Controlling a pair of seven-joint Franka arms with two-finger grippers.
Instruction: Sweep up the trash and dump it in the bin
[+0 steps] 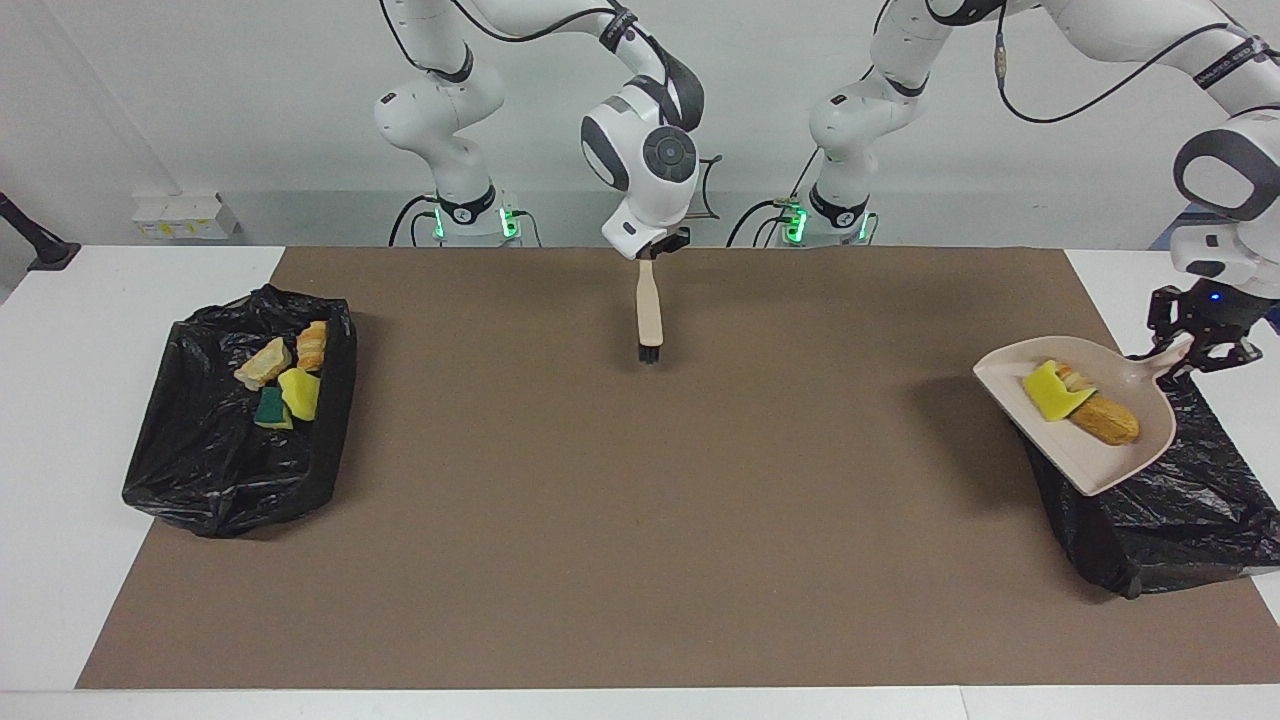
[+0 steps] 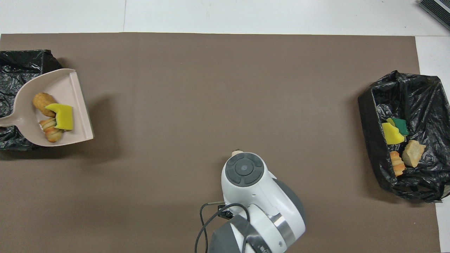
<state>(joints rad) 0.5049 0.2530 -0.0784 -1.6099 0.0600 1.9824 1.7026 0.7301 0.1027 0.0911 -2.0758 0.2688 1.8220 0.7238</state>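
Note:
My left gripper is shut on the handle of the beige dustpan, which it holds in the air over the mat-side edge of the black-lined bin at the left arm's end. In the pan lie three pieces of trash: a yellow sponge, a brown bread lump and a striped roll. In the overhead view the dustpan partly covers that bin, and the left gripper is out of frame. My right gripper is shut on the beige brush, which hangs bristles down over the mat's middle.
A second black-lined bin at the right arm's end holds several scraps, among them a yellow sponge and a tan lump. A brown mat covers the table between the bins. The right arm's wrist hides the brush from above.

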